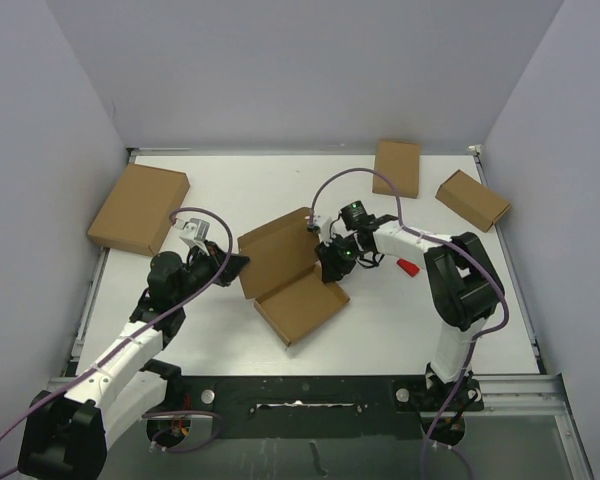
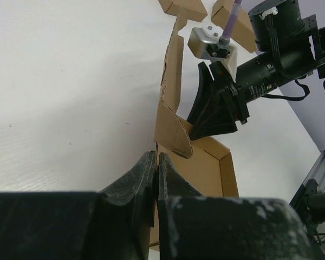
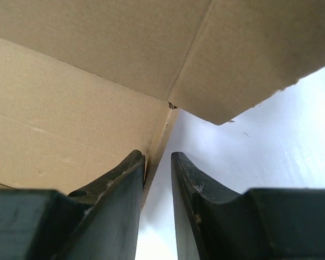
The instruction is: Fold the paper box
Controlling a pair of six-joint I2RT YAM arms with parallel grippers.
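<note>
The paper box (image 1: 280,255) lies open and unmarked at the centre of the top view, its lid panel raised toward the upper left and its tray (image 1: 302,305) toward the lower right. The left gripper (image 1: 238,268) is closed at its left edge, while the right gripper (image 3: 158,157) stands narrowly parted beside a side wall. All this sits on a white table (image 1: 400,320) between pale grey walls (image 1: 310,70), with a larger box (image 1: 138,208) at upper left and two smaller boxes (image 1: 397,167) at upper right.
</note>
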